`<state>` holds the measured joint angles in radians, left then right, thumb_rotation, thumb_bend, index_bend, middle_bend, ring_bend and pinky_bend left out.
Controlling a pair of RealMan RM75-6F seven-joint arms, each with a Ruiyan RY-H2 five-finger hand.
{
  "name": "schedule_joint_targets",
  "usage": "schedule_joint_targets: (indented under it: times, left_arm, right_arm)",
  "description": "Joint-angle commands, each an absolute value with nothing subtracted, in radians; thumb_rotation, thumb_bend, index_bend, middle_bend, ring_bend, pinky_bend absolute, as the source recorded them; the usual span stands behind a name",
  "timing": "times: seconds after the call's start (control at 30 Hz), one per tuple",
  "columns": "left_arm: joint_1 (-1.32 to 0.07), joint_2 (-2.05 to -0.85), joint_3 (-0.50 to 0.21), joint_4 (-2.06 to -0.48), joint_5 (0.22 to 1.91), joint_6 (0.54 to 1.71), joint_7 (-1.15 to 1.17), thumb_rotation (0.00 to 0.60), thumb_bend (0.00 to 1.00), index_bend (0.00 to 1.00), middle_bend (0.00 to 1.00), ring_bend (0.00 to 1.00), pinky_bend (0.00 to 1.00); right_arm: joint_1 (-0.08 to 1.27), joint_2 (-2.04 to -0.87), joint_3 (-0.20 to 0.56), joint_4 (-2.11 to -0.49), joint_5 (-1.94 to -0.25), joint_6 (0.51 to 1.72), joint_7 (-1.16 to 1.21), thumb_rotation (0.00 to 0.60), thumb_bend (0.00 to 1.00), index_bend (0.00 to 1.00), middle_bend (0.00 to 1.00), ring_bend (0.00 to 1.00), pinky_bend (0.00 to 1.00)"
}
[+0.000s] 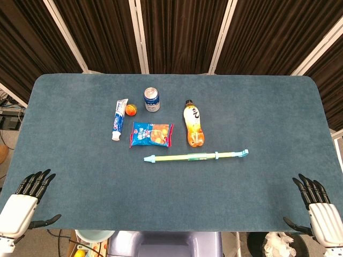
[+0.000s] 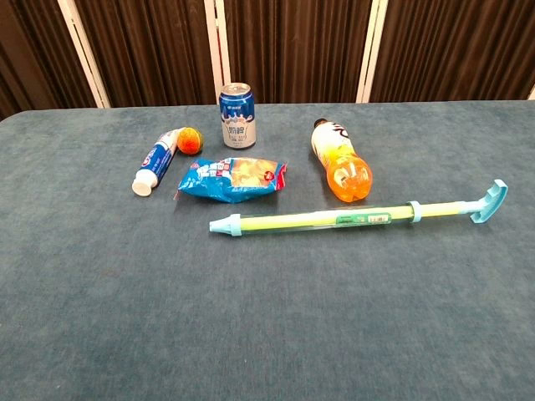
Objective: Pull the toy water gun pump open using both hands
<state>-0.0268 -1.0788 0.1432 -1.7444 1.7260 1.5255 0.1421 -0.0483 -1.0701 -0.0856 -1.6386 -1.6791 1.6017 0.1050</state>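
Note:
The toy water gun pump (image 1: pixel 195 156) (image 2: pixel 351 219) lies flat near the table's middle. It is a long yellow-green tube with a light blue nozzle at its left end and a light blue handle (image 2: pixel 488 201) at its right end. My left hand (image 1: pixel 24 201) hovers at the near left corner of the table, fingers spread, holding nothing. My right hand (image 1: pixel 317 206) mirrors it at the near right corner, also empty. Both hands are far from the pump. The chest view shows neither hand.
Behind the pump lie an orange drink bottle (image 1: pixel 193 123), a blue snack bag (image 1: pixel 151 134), a toothpaste tube (image 1: pixel 119 119), a small orange ball (image 1: pixel 131 110) and an upright can (image 1: pixel 151 99). The blue table (image 1: pixel 80 160) ends at dark curtains behind.

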Motion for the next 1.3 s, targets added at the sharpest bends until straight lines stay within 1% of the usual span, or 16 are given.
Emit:
schedule_joint_targets:
  times: [0.03, 0.2, 0.4, 0.57, 0.7, 0.83, 0.97, 1.1, 1.3]
  left_arm:
    - [-0.027, -1.075, 0.142, -1.749, 1.723, 1.522, 0.140, 0.600, 0.04, 0.00, 0.00, 0.00, 0.08]
    - [-0.026, -1.071, 0.143, -1.758, 1.720, 1.516, 0.138, 0.600, 0.04, 0.00, 0.00, 0.00, 0.08]
    - [-0.026, -1.073, 0.140, -1.757, 1.716, 1.510, 0.142, 0.600, 0.04, 0.00, 0.00, 0.00, 0.08]
    - [-0.027, -1.070, 0.138, -1.762, 1.710, 1.502, 0.147, 0.600, 0.04, 0.00, 0.00, 0.00, 0.08]
    - [-0.025, -1.069, 0.138, -1.763, 1.713, 1.504, 0.144, 0.600, 0.04, 0.00, 0.00, 0.00, 0.08]
    - [-0.026, -1.068, 0.139, -1.763, 1.718, 1.502, 0.142, 0.600, 0.04, 0.00, 0.00, 0.00, 0.08]
    - [-0.027, -1.067, 0.138, -1.767, 1.712, 1.494, 0.143, 0.600, 0.04, 0.00, 0.00, 0.00, 0.08]
    - [-0.029, -1.065, 0.138, -1.771, 1.707, 1.485, 0.145, 0.600, 0.04, 0.00, 0.00, 0.00, 0.08]
    - [-0.033, -1.063, 0.137, -1.778, 1.699, 1.470, 0.144, 0.600, 0.04, 0.00, 0.00, 0.00, 0.08]
  right_arm:
    - [-0.049, -1.070, -0.085, -1.636, -1.679, 1.601, 0.107, 0.600, 0.18, 0.05, 0.00, 0.00, 0.00]
    - [-0.049, -1.067, -0.085, -1.639, -1.675, 1.595, 0.114, 0.600, 0.18, 0.06, 0.00, 0.00, 0.00]
    - [-0.040, -1.062, -0.081, -1.667, -1.681, 1.586, 0.111, 0.600, 0.18, 0.18, 0.00, 0.00, 0.00]
    - [-0.013, -1.053, -0.059, -1.727, -1.671, 1.556, 0.076, 0.600, 0.18, 0.24, 0.00, 0.00, 0.00]
    - [0.021, -1.055, -0.021, -1.792, -1.653, 1.527, 0.007, 0.600, 0.18, 0.26, 0.00, 0.00, 0.00]
    - [0.075, -1.065, 0.036, -1.898, -1.591, 1.464, -0.097, 0.600, 0.19, 0.28, 0.01, 0.00, 0.00]
    - [0.125, -1.090, 0.086, -1.985, -1.515, 1.407, -0.211, 0.600, 0.24, 0.37, 0.02, 0.00, 0.00]
    - [0.184, -1.145, 0.136, -2.043, -1.439, 1.357, -0.345, 0.600, 0.30, 0.43, 0.04, 0.00, 0.00]
    - [0.273, -1.276, 0.197, -2.045, -1.311, 1.314, -0.558, 0.600, 0.31, 0.44, 0.04, 0.00, 0.00]
